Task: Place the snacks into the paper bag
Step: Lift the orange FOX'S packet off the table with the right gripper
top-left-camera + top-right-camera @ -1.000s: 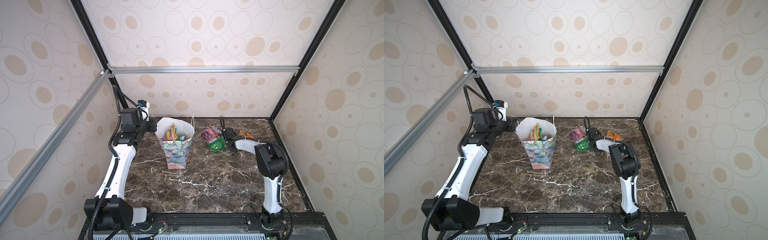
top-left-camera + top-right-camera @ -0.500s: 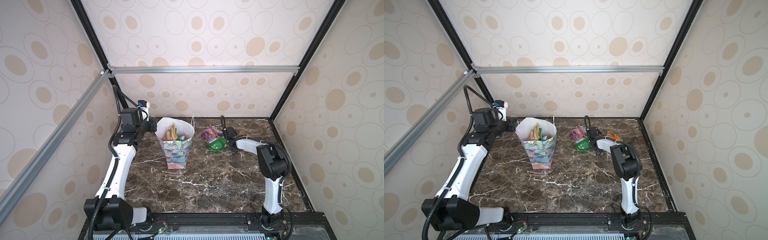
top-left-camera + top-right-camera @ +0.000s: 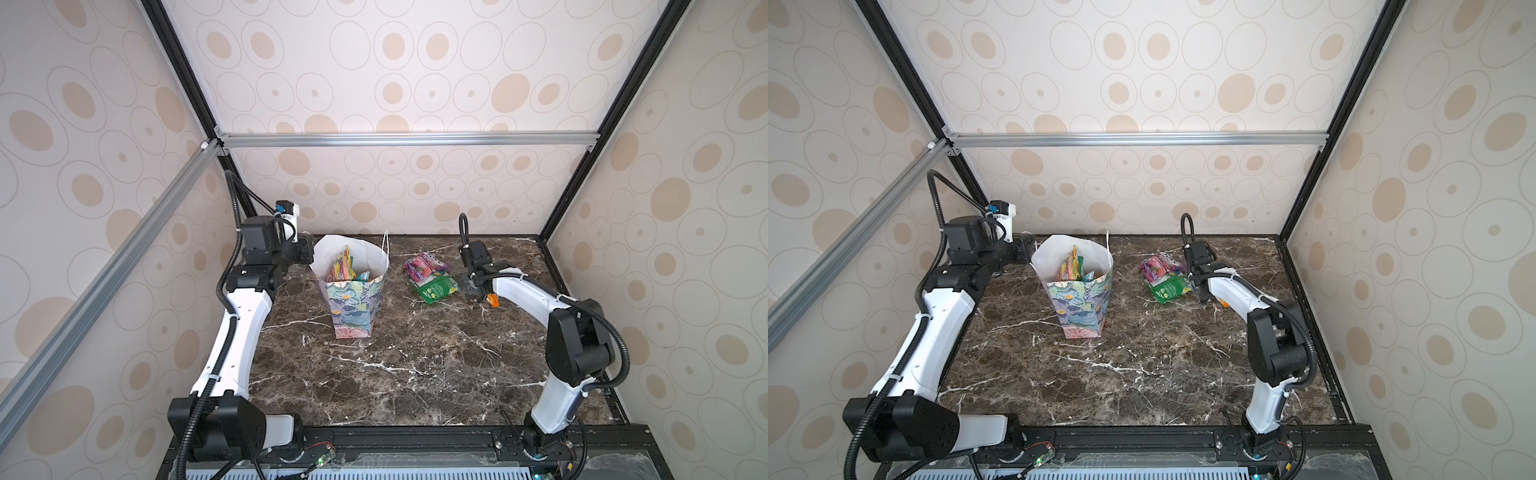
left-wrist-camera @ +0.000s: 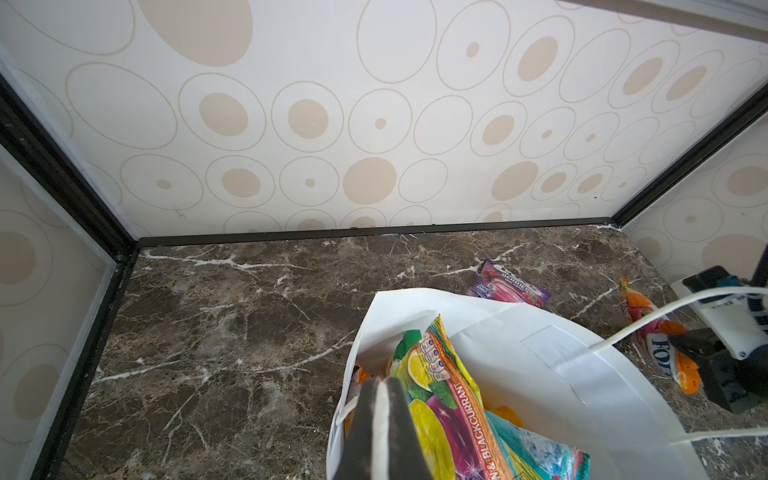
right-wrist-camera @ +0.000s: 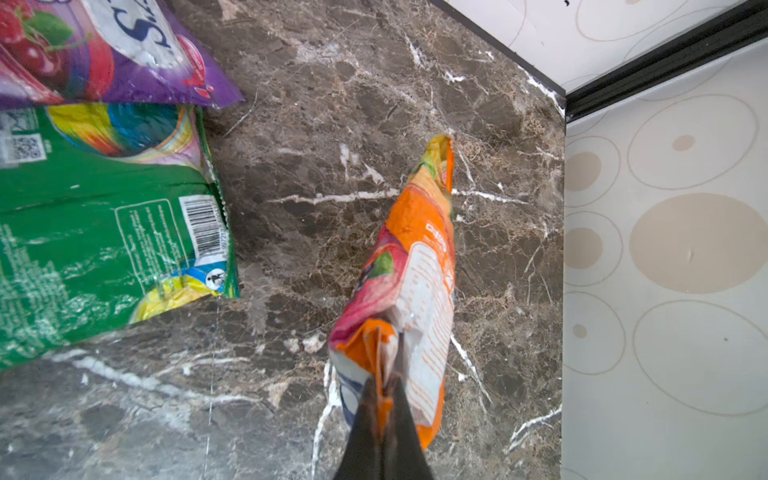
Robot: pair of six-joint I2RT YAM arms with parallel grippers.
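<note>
Snacks (image 3: 343, 269) in paper bag (image 3: 353, 309), bag upright

Paper bag (image 3: 354, 305): matt paper, painted outside, plain white inside. Snacks (image 4: 449, 399) inside bag: glossy crinkled plastic film. Green packet (image 5: 104, 249), orange packet (image 5: 419, 257) right of bag: same shiny wrinkled film. Tabletop (image 3: 415, 365) under bag: smooth brown marble look, white veins. Rail (image 3: 407, 139) above bag: brushed metal. Walls (image 3: 415, 195) behind bag: matt patterned covering.
</note>
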